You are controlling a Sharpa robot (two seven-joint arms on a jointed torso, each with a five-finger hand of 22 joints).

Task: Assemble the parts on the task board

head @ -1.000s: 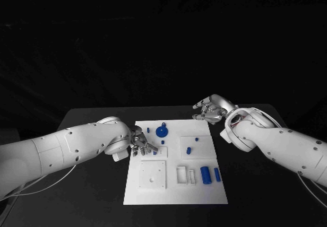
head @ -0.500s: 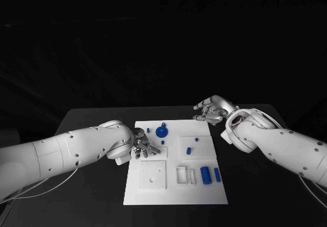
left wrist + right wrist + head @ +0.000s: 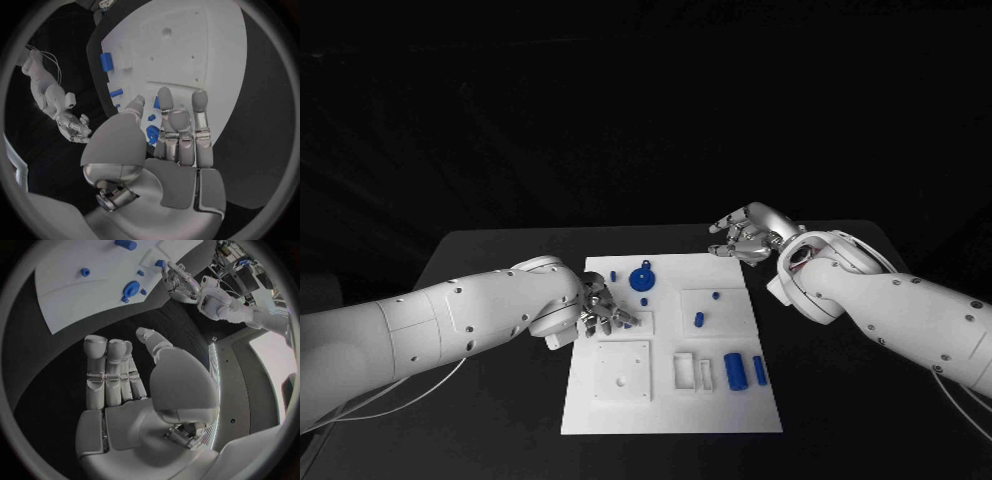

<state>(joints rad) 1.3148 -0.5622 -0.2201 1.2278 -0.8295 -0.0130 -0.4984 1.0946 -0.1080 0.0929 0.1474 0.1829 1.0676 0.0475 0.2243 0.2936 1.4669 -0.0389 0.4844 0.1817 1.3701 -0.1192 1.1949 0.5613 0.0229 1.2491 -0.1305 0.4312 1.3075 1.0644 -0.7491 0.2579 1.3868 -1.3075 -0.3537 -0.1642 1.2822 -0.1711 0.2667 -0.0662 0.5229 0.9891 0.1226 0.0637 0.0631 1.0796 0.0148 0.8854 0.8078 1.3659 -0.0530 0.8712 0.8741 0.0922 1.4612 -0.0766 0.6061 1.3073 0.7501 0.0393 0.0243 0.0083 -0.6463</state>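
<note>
The board [image 3: 672, 400] is laid flat on the middle of the black desk [image 3: 488, 250], its long side running away from the robot. Toward the board's far end a round blue disc [image 3: 643, 279] is seen, and just beyond it a small blue peg [image 3: 616, 272]. Near the board's middle, on the right side, a small blue stud is set on a raised white block, with a short upright blue pin [image 3: 700, 320] on the same block just nearer. Toward the board's near right corner a thick blue cylinder [image 3: 733, 370] and a thinner blue rod [image 3: 760, 370] are laid side by side, next to white rectangular frames. A square white plate [image 3: 626, 370] is placed on the board's near left part. The left robot hand [image 3: 603, 308] is held over the board's left edge, nearer than the disc, fingers stretched downward and close together; in the left wrist view [image 3: 178, 135] small blue pieces [image 3: 152, 134] are seen just under the fingers [image 3: 165, 97], but whether anything is gripped cannot be told. The right robot hand [image 3: 750, 232] is held above the desk just past the board's far right corner, fingers loosely curled and nothing held in them [image 3: 115, 375].
</note>
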